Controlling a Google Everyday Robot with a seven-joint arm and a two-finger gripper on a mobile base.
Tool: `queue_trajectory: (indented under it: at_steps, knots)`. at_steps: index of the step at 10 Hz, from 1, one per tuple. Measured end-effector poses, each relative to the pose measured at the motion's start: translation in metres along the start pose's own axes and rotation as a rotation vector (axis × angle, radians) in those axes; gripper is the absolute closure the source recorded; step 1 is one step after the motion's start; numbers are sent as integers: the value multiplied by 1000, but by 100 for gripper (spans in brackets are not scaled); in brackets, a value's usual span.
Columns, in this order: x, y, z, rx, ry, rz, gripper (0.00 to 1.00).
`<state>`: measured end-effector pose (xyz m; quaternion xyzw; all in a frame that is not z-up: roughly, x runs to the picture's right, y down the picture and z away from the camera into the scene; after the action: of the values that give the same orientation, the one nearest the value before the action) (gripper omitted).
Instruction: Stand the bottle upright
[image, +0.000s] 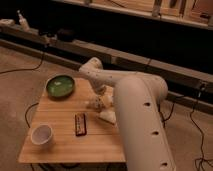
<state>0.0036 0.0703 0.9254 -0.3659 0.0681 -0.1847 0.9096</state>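
The bottle (94, 104) is a small whitish thing with a pale label, lying near the middle right of the wooden table (60, 145). My gripper (99, 98) is at the end of the white arm that reaches over the table from the right, right at the bottle and touching or just above it. The bottle is partly hidden by the gripper, and I cannot tell whether it is tilted or lying flat.
A green bowl (60, 85) sits at the table's back left. A white round cup (42, 134) stands at the front left. A dark candy bar (80, 124) lies in the middle. A pale flat block (108, 117) lies by the arm. The arm's thick white link (142, 125) covers the table's right side.
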Motion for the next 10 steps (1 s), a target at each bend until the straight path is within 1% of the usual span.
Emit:
queue_trajectory:
  at_steps: [2,6,8,10]
  knots:
    - [-2,0,8,-13,10,-13,20]
    - [-4,-4,20,-21,46,-20,20]
    - [-5,-5,24,-21,47,-13,20]
    - [-8,-7,25,-12,48,-11,20]
